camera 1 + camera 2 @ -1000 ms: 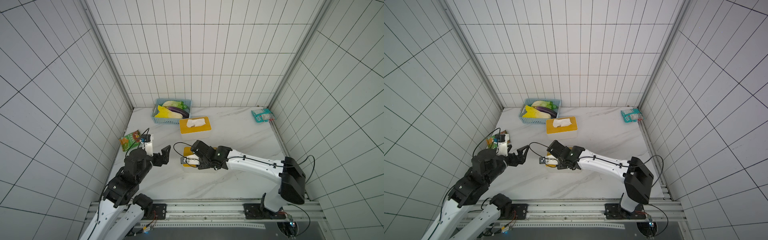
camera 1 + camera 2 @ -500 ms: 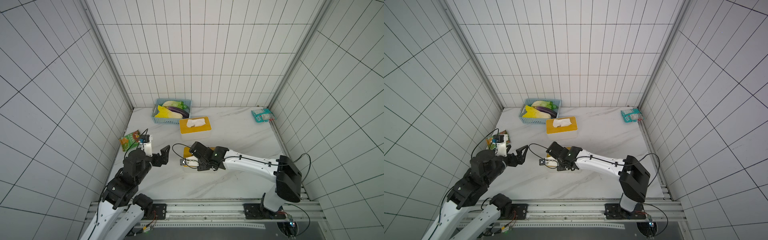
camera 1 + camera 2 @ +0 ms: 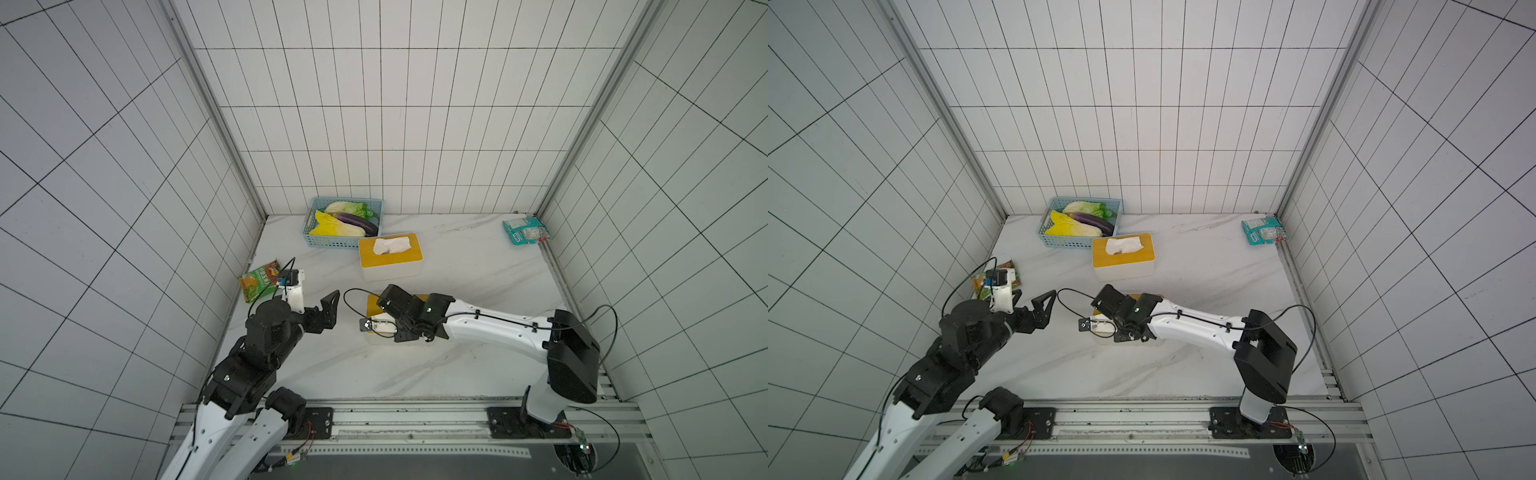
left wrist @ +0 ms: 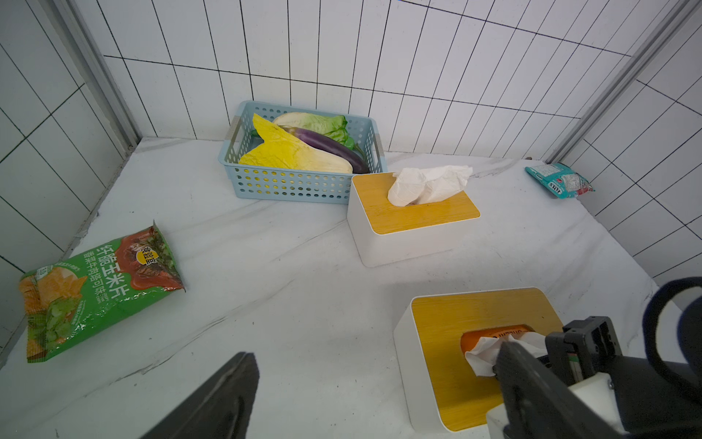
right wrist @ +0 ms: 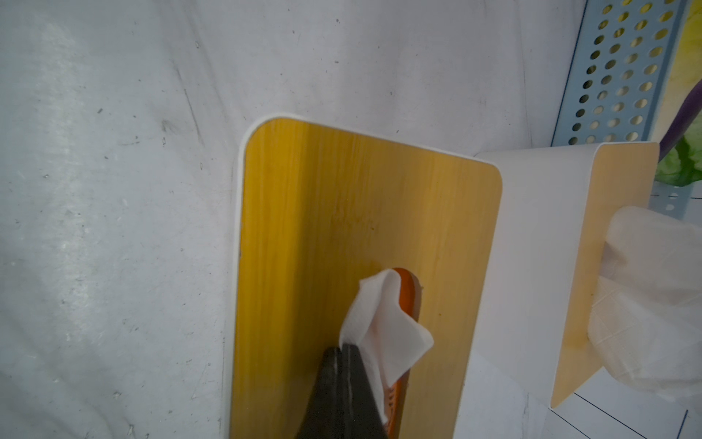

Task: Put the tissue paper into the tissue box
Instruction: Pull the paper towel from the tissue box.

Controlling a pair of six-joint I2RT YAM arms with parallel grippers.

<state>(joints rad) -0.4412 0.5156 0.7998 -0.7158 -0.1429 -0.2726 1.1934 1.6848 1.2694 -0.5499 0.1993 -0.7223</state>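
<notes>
One tissue (image 5: pixel 383 323) protrudes from near box (image 5: pixel 304 209); right gripper (image 5: pixel 342 347) pinches it, must push inward; left gripper (image 3: pixel 1034 302) released.

The right gripper (image 5: pixel 343 351) has snapped shut. A second ago its black fingers (image 5: pixel 357 384) stood partly apart over the slot of the white tissue box with the yellow wooden lid (image 5: pixel 323 213). Now they press together on a corner of the crumpled white tissue paper (image 5: pixel 383 327) poking from that slot. The right arm's white forearm (image 3: pixel 490 328) and black elbow block (image 3: pixel 573 357) have slid a little toward the left edge of the worktop (image 3: pixel 457 266), bringing the wrist slightly further across the lid.
</notes>
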